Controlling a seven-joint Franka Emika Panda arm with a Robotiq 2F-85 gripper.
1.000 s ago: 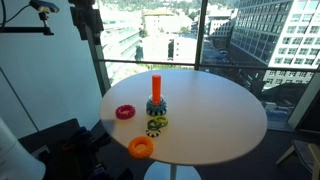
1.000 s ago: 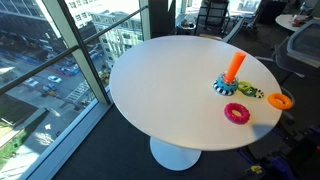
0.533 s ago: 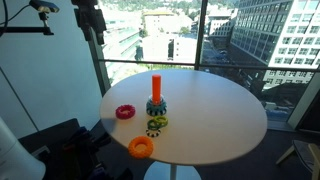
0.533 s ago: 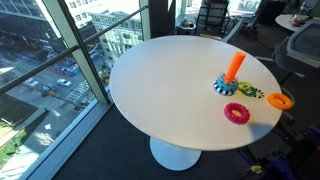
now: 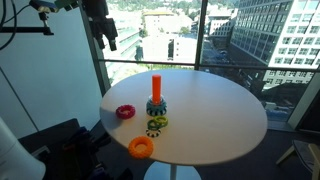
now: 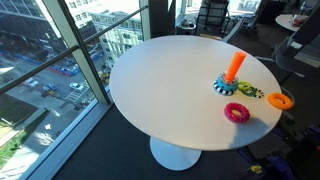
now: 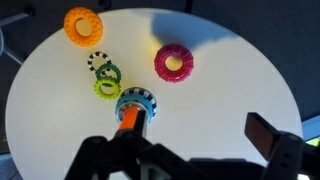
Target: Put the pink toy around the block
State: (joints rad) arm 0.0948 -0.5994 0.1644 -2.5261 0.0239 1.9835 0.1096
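End effector [image 5: 109, 40], jaws unclear, above one pink toy [image 7: 175, 63], one block [image 7: 133, 110].

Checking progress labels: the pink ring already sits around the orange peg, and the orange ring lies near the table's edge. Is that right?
Not quite. The pink ring is not around the orange peg; it lies flat on the table apart from it, as the wrist view shows. The orange ring does lie near the table's edge.

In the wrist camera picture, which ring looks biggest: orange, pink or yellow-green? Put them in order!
1. Magenta-pink plastic ring and orange plastic ring: look alike in size, too close to rank.
2. Yellow-green plastic ring: clearly smallest.
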